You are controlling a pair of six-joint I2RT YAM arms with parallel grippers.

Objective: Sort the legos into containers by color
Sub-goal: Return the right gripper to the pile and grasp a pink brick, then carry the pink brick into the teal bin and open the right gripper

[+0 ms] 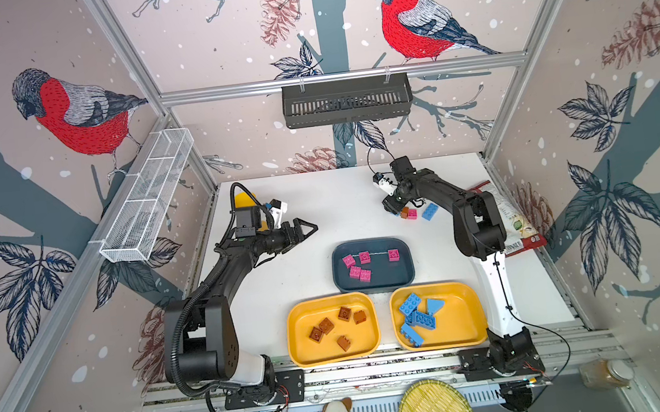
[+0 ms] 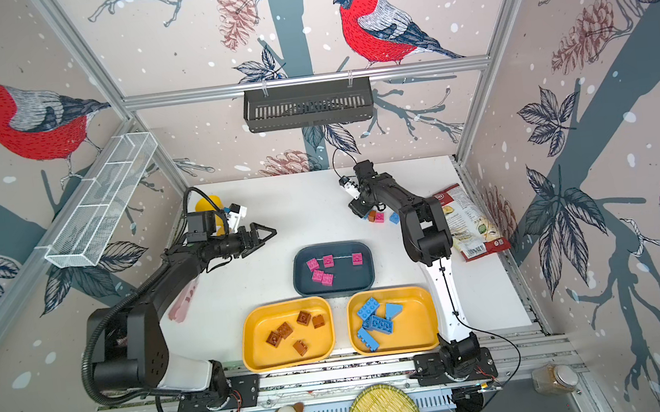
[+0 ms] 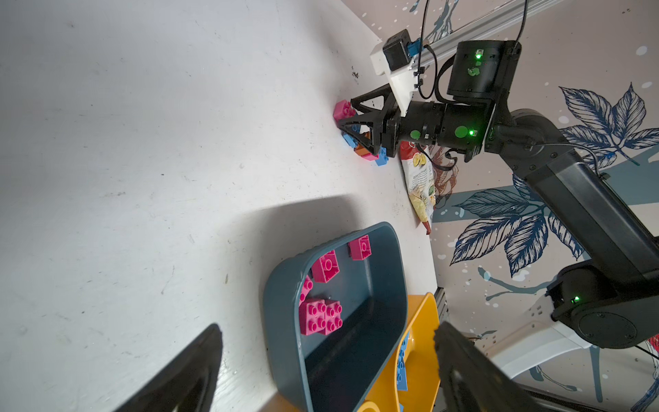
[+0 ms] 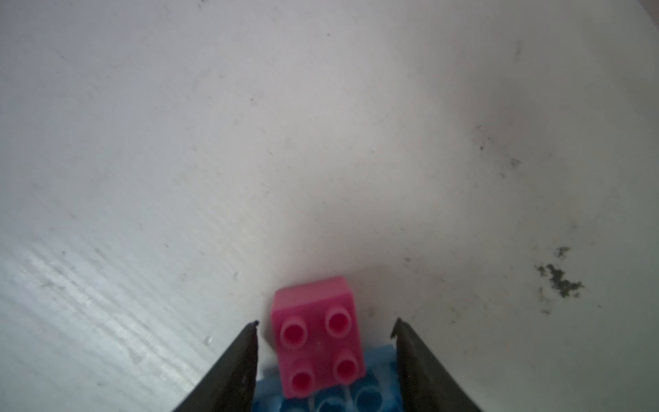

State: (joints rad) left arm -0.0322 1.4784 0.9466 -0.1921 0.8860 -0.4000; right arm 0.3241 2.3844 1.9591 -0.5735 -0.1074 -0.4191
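Both top views: five pink legos (image 1: 364, 257) in the teal tray (image 1: 394, 275), brown legos (image 1: 326, 325) in the left-hand yellow tray (image 1: 306, 351), blue legos (image 1: 423, 319) in the right-hand yellow tray (image 1: 463, 314); farther back on the white table (image 1: 319, 199), a loose cluster (image 1: 412, 214) of brown, pink and blue bricks, partly hidden under the right gripper (image 1: 393, 208), its jaw spread unreadable from above; left gripper (image 1: 309, 230) above the table near the teal tray, spread wide, empty. Left wrist view: own fingers (image 3: 192, 371) far apart with nothing between; same loose cluster seen from the side, one pink brick (image 3: 341, 108) between the right gripper's fingers (image 3: 358, 119), down at table level; snack bag (image 3: 420, 185) beyond, at the table's edge. Right wrist view: only here the gaps visible, pink brick (image 4: 317, 335) with studs toward the camera between partly open jaws, clear space on either side, nothing gripped; blue brick (image 4: 371, 396) touching it, stacked or merely beside, cannot tell.
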